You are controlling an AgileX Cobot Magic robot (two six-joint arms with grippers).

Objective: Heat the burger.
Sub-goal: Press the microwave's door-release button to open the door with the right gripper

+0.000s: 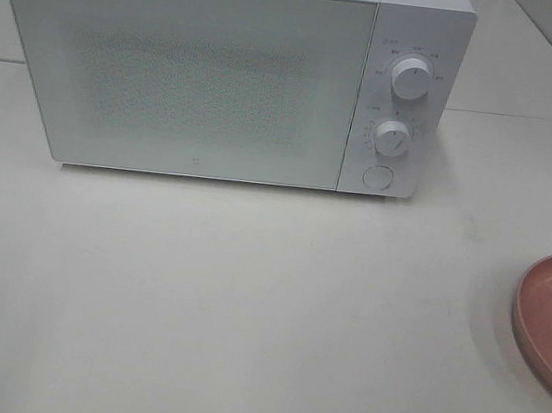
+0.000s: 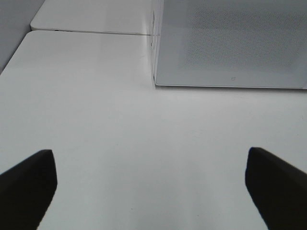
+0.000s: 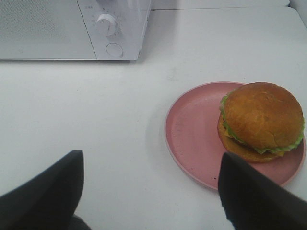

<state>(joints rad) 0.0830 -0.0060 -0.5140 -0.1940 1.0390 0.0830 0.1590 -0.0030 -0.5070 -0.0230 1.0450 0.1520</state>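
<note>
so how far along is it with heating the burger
Nothing looks done yet: the microwave door is shut and the burger sits on the pink plate outside it. Nothing is in hand; the left tool and right tool are open and empty. Remaining: open the door, load the plate, set the dials.

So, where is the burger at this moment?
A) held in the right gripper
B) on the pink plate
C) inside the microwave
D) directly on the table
B: in the right wrist view the burger sits on the pink plate, which rests on the table. The microwave has its door shut, and the right gripper is open and holds nothing.
</note>
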